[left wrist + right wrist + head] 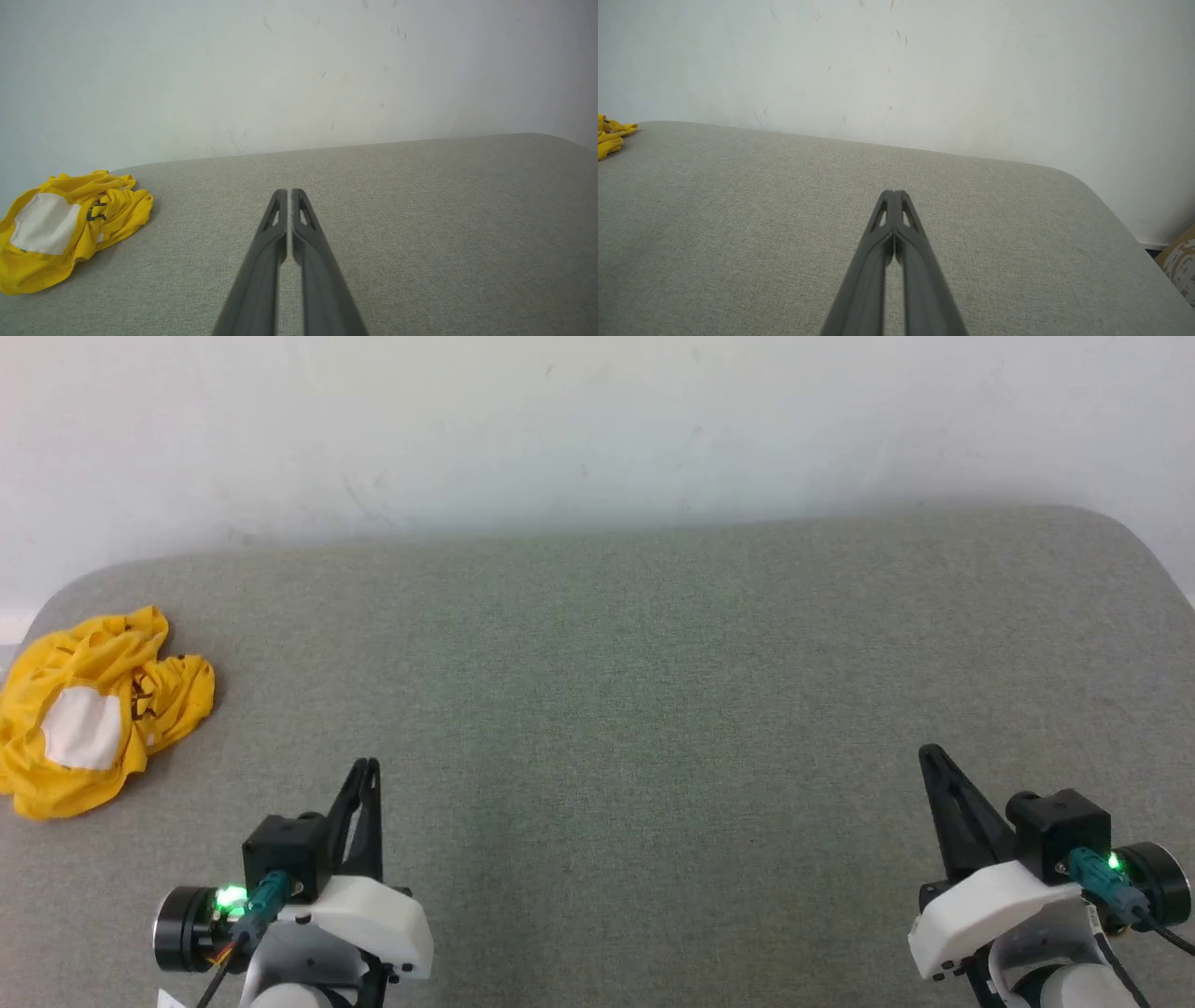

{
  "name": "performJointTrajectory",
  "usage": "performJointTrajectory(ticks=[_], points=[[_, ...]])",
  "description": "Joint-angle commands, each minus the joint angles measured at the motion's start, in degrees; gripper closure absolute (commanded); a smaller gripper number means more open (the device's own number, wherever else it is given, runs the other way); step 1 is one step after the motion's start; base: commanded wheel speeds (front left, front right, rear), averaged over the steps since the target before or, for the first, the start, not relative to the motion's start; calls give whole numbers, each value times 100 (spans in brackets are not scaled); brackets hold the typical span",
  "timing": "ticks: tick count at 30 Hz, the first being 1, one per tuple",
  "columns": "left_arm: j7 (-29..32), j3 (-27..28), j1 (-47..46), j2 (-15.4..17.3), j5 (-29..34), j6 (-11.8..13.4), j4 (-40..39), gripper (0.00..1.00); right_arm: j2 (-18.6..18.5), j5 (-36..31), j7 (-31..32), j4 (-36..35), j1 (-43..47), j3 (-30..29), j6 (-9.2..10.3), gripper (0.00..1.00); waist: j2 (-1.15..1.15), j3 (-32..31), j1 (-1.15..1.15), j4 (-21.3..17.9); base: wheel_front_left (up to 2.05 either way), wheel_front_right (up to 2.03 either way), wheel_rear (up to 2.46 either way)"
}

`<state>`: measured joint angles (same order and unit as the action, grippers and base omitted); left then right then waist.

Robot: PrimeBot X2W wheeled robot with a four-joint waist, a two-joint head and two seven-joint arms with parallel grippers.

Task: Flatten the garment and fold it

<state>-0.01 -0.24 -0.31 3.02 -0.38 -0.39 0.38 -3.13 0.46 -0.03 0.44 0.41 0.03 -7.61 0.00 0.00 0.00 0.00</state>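
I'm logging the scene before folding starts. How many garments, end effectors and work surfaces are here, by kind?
Garments: 1, the crumpled yellow T-shirt
End effectors: 2, the left end effector and the right end effector, both shut and empty
Work surfaces: 1, the grey padded surface
Total: 4

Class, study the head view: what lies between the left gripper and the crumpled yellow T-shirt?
Only bare grey padded surface; the left gripper, jaws shut, stands apart from the T-shirt. The left wrist view agrees.
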Motion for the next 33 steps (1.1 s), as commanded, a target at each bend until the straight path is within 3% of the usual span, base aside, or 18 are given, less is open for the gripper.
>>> performJointTrajectory(ticks=[1,16,33], points=[[-2,-3,-1,0,-1,1,2,0,0,2,-1,1,0,-1,0,0,0,0,0,0,0,0,0],[-147,-142,-115,0,-95,122,170,0,0,57,-96,56,-29,-61,1,0,0,1,0,96,0,0,0],[-351,-215,-212,30,-208,298,337,0,4,117,-247,154,-82,-102,3,0,0,-10,0,652,0,0,0]])
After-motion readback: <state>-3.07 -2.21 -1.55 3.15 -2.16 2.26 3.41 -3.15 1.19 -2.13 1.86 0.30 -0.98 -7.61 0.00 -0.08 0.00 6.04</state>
